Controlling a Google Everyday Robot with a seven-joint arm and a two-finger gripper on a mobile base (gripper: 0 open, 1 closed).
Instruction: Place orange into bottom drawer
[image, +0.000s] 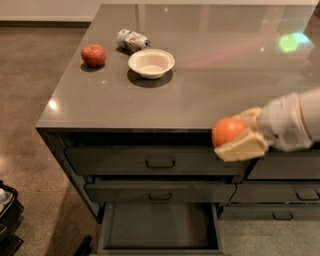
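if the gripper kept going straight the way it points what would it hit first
The gripper, shut on the orange, points left, level with the countertop edge. The way looks free, though depth is unclear and it might graze that edge.

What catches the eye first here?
The orange, held between the jaws of the gripper at the front edge of the counter, right side. Below and left, the bottom drawer stands pulled open. An apple, can and bowl sit far left.
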